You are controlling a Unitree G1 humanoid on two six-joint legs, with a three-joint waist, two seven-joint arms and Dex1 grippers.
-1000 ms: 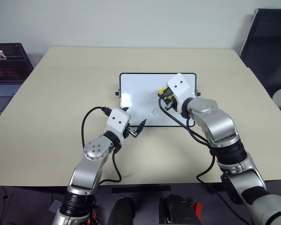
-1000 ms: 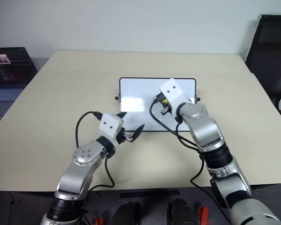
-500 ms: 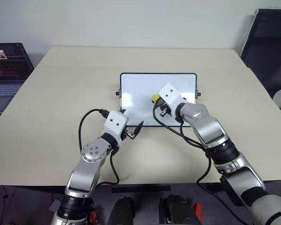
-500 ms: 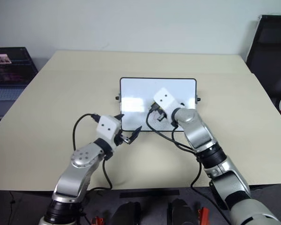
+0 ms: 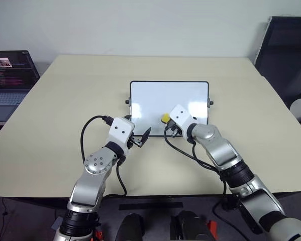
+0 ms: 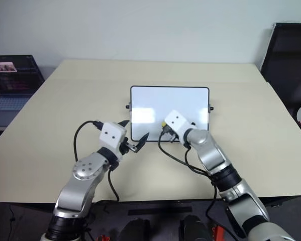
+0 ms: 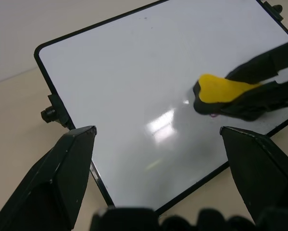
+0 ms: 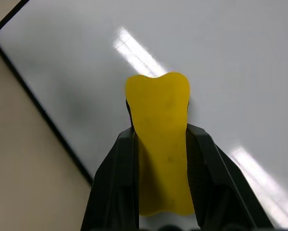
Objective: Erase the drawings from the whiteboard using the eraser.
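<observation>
Nearest the robot, the left gripper (image 5: 138, 136) is hanging with jaws spread beside the whiteboard (image 5: 155, 95). Just beyond, the right gripper (image 5: 169, 124), pinching the eraser (image 5: 165, 118), is now pressing it onto the board's near edge after descending, probably wiping a last reddish trace. Farther off, a laptop is standing beyond the beige table's left edge.

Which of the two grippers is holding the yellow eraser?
The right gripper: its black fingers are clamped on the yellow eraser over the whiteboard. The left gripper holds nothing; its fingers are spread open at the board's near edge.
</observation>
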